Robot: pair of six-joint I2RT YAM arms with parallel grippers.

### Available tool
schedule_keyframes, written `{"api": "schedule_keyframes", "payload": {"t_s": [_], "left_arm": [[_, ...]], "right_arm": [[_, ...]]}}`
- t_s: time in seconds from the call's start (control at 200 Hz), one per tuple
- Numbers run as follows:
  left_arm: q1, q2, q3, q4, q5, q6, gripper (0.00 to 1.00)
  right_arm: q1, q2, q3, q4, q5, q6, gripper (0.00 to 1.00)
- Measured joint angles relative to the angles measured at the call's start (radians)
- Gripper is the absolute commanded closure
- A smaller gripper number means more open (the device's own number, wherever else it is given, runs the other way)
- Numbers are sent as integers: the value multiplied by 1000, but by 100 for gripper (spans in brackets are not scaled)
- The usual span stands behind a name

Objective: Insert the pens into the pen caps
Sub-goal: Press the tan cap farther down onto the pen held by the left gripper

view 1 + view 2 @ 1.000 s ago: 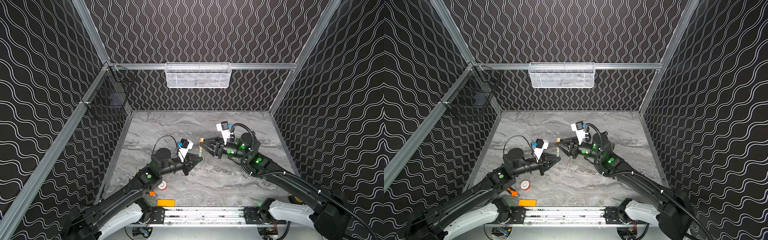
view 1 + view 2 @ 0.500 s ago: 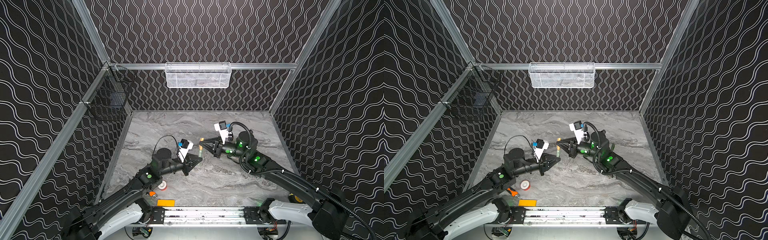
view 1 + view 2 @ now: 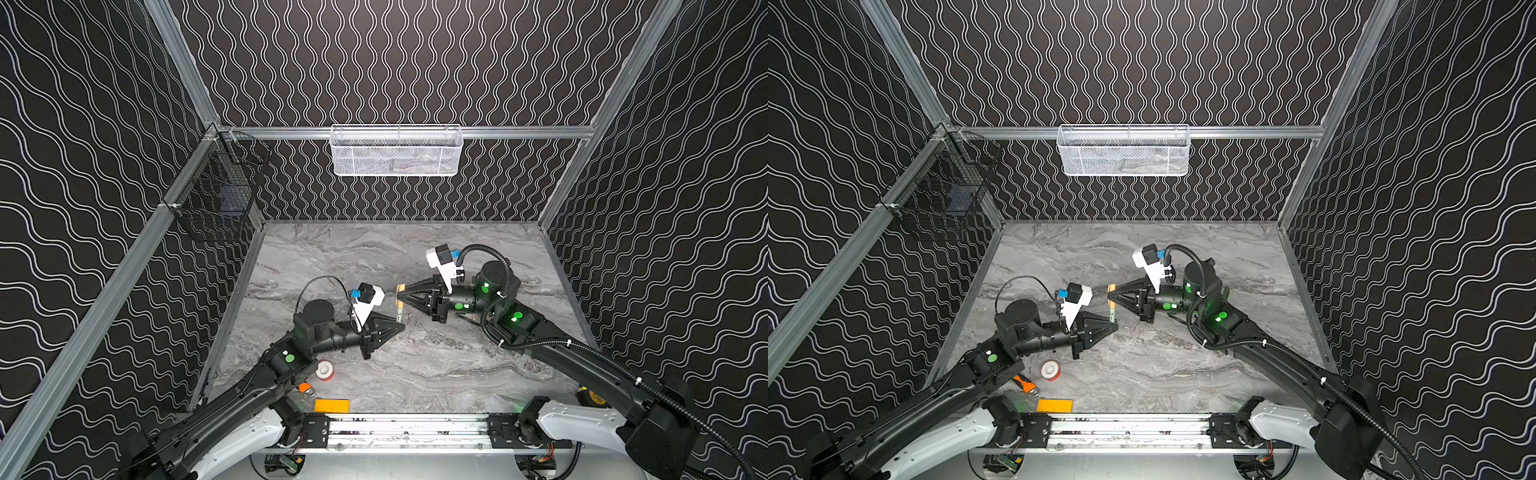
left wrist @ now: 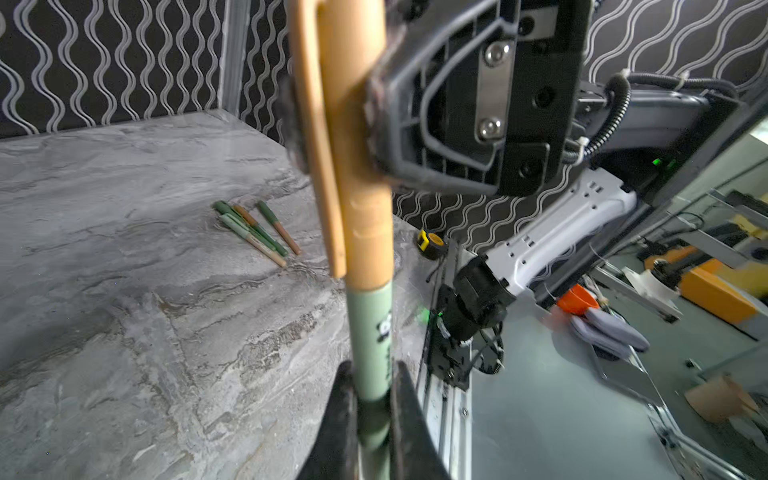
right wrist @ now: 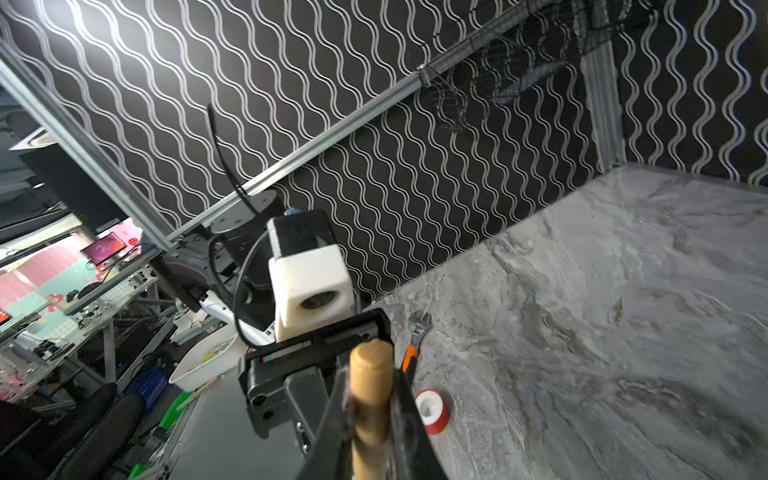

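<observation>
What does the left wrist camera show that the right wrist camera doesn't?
Left wrist only: the pale green pen barrel in the left gripper, loose green and tan pens, a yellow tape measure. Right wrist only: a red and white tape roll, a silver wrench. Both: the tan pen cap clamped by the right gripper, and the grey marble table.

Mid-table: pen (image 4: 370, 332) in left gripper (image 3: 400, 325), cap (image 4: 357, 166) in right gripper (image 3: 399, 292) just behind it, with the cap over the pen's upper end. Other pens (image 4: 253, 228) bunched on table (image 3: 415, 374) under right arm, tape measure (image 3: 590, 401) front right. Tape roll (image 3: 325, 370) beside left arm. Mesh basket (image 3: 397, 151) on back wall, wire basket (image 3: 216, 195) on left wall.
</observation>
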Motion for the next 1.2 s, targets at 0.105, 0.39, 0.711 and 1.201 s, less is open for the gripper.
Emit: {"api": "schedule_keyframes", "payload": {"t_s": [0.105, 0.39, 0.711, 1.201], "left_arm": [[0, -6, 10, -10, 42, 6, 100], [1, -33, 39, -137, -52, 44, 100], [1, -6, 63, -344, -148, 47, 100], [2, -3, 78, -216, -174, 51, 41]], "right_arm": [[0, -11, 0, -4, -44, -35, 100], [8, 4, 23, -95, 68, -3, 100], [135, -2, -56, -133, 439, 201, 100], [89, -13, -17, -149, 484, 224, 100]]}}
